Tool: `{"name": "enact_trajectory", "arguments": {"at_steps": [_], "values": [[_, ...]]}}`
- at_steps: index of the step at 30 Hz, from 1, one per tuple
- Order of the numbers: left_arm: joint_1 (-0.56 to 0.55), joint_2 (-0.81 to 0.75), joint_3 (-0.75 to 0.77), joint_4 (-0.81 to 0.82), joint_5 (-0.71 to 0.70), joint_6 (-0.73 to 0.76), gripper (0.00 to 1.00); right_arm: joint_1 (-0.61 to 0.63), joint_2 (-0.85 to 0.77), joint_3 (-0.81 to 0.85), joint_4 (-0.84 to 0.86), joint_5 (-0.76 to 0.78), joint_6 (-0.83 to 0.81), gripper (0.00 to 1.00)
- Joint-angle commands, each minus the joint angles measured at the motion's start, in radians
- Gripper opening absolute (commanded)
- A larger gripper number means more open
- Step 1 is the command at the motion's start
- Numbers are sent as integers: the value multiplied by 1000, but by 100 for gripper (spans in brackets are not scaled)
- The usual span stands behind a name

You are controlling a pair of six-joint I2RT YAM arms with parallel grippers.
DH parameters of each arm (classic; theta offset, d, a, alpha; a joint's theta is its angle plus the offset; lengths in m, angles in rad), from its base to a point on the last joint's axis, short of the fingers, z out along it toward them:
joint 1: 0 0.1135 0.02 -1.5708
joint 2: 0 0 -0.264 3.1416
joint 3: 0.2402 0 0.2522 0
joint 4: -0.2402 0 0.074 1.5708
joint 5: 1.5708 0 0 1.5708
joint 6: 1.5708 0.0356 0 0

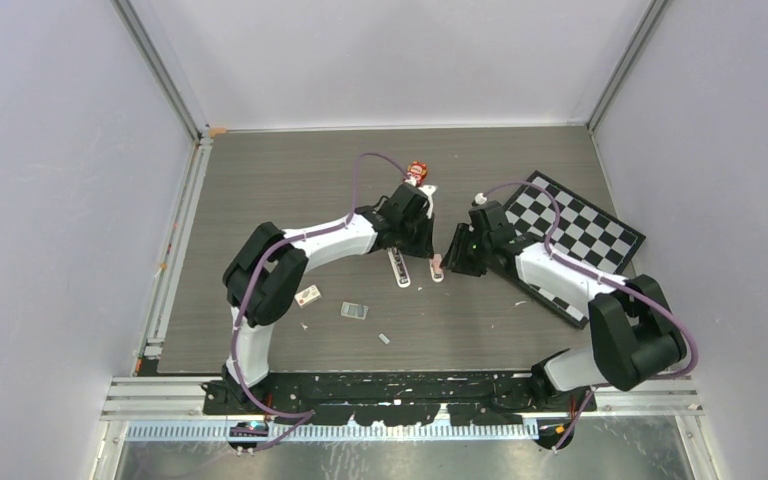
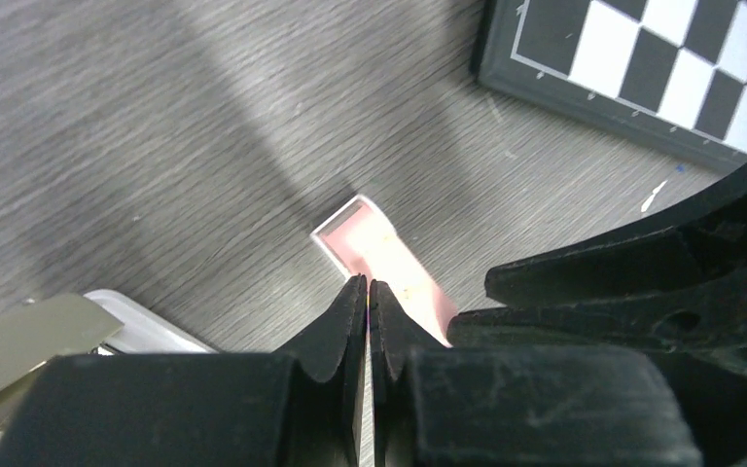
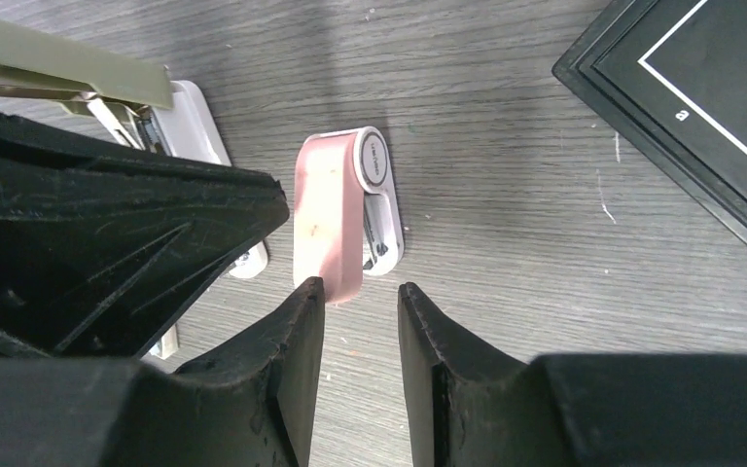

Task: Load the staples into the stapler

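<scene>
The stapler (image 1: 398,268) lies on the table in front of the left arm. Its olive-grey top (image 3: 58,58) is raised over a white base (image 3: 193,109), and it shows at the lower left of the left wrist view (image 2: 29,336). Staples lie apart from it toward the front, a small silvery block (image 1: 354,311) and a tiny strip (image 1: 384,339). My left gripper (image 2: 368,287) is shut, its tips just over a pink-and-white piece (image 2: 379,248). My right gripper (image 3: 362,292) is open and empty, with the pink-and-white piece (image 3: 329,219) just ahead of its left finger.
A checkerboard (image 1: 570,235) lies under the right arm at the right. A small white-and-red box (image 1: 308,296) sits by the left arm's elbow. A red packet (image 1: 417,170) rests behind the left gripper. The two grippers stand almost touching each other.
</scene>
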Motion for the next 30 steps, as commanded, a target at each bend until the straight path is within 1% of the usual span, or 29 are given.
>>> {"name": "enact_trajectory", "arguments": {"at_steps": [1,8,14,18,22,27,30], "values": [[-7,-46,-36,16,-12,16,6,4,35,17,57,-24,-1,38],[-18,-21,-64,45,1,-2,6,4,63,-70,127,-33,26,34],[-22,-6,-72,48,-3,-5,6,4,83,-130,158,-24,32,29],[-22,-11,-77,49,-19,-4,7,4,112,-171,173,-2,39,29],[-22,-13,-89,48,-31,-7,7,4,139,-205,180,21,46,25],[-22,-23,-92,51,-34,-17,7,4,115,-245,188,26,77,24],[-22,-41,-67,24,-33,-9,8,4,76,-211,156,16,66,25]]}}
